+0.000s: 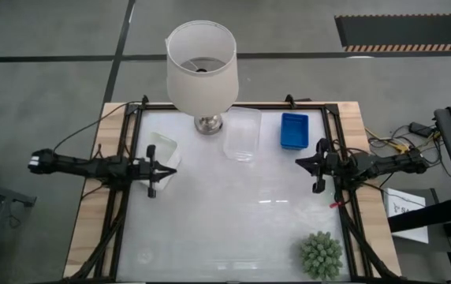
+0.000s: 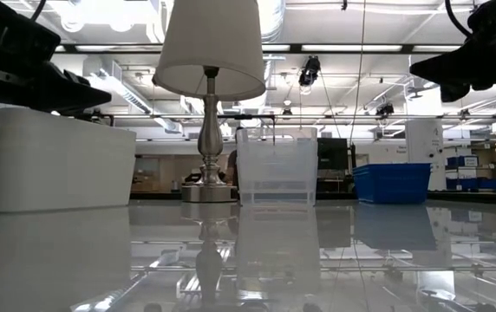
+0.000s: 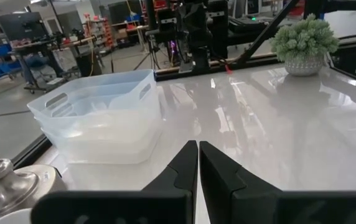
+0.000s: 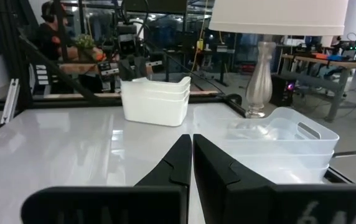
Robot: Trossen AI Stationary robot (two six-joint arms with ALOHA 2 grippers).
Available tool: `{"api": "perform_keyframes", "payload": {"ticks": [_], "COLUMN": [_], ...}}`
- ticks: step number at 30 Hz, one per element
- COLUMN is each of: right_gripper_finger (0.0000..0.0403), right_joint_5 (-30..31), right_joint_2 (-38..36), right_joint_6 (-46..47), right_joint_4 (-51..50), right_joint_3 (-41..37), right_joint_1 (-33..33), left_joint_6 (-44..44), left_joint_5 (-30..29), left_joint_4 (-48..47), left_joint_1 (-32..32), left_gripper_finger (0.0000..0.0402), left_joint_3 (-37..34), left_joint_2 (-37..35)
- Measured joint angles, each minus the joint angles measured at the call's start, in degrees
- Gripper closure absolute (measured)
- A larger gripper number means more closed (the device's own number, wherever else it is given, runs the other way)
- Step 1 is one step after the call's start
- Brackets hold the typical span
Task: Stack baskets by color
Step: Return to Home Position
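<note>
We see the white table (image 1: 233,217), with wide open room across its middle and front. At the far edge stands the lamp (image 1: 202,67). The clear baskets (image 1: 241,136) are just to the right of its foot. The white baskets (image 1: 165,150) sit near the left edge, and the blue baskets (image 1: 294,131) toward the far right corner. The plant (image 1: 321,254) takes the front right corner.

The left gripper (image 1: 165,171) hangs at the left edge, just over the white baskets. The right gripper (image 1: 300,162) hangs at the right edge, near the blue baskets but apart from them.

From above we cannot count the layers. The right wrist view shows three white rims nested. Each wrist view shows that arm's fingers pressed together, holding nothing.
</note>
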Motion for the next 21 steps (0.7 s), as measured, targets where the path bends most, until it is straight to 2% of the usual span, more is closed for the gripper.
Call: {"api": "perform_keyframes", "payload": {"ticks": [21], "right_gripper_finger": [0.0394], "right_joint_5": [0.0], "right_joint_2": [0.0], "right_joint_6": [-1.0], "right_joint_4": [0.0], "right_joint_3": [0.0], "right_joint_1": [0.0], "left_joint_6": [0.0], "left_joint_5": [-0.1], "left_joint_4": [0.5], "left_joint_1": [0.0], "left_gripper_finger": [0.0402], "left_joint_3": [0.0], "left_joint_2": [1.4]}}
